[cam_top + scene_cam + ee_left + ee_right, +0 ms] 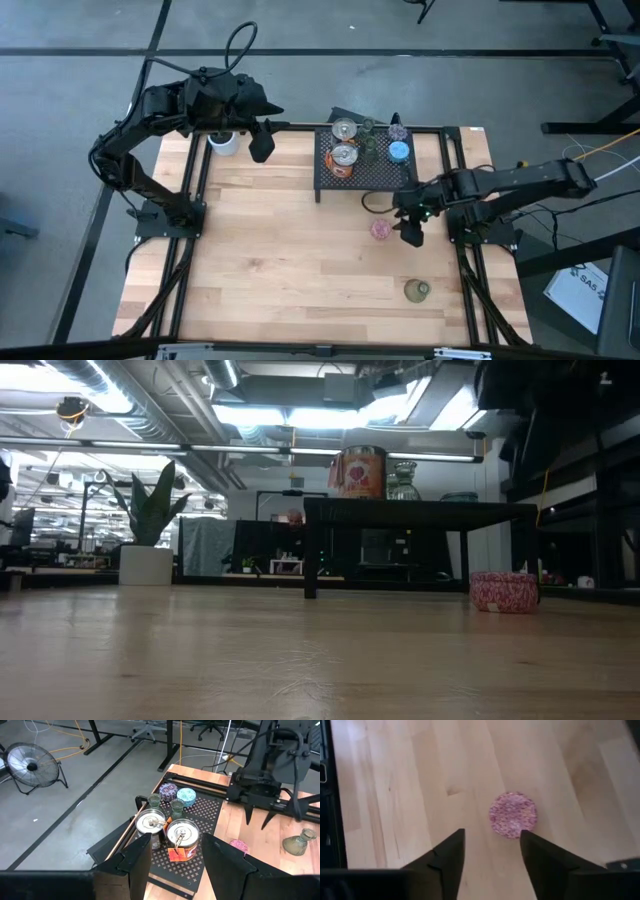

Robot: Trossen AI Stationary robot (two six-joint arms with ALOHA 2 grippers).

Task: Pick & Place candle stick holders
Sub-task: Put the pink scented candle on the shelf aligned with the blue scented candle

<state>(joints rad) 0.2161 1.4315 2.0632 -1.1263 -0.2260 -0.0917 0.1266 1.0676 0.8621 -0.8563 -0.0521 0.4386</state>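
Observation:
A pink speckled holder (380, 229) (513, 815) (504, 591) stands on its base on the wooden table, right of the middle. My right gripper (410, 232) (492, 847) hangs open just above it and to its right, touching nothing. On the black mesh rack (385, 176) stand two silvery holders (343, 157) (182, 836), green glass ones (370, 150), a purple one (398, 130) and a blue one (399, 152). An olive-green holder (417, 290) (299, 841) stands alone near the front right. My left gripper (262, 140) (177, 862) waits open, high at the far left.
A white pot with a green plant (222, 142) (150, 540) stands at the far left corner, under my left arm. The rack takes up the far right of the table. Bare wood (290, 260) spreads over the middle and the near left.

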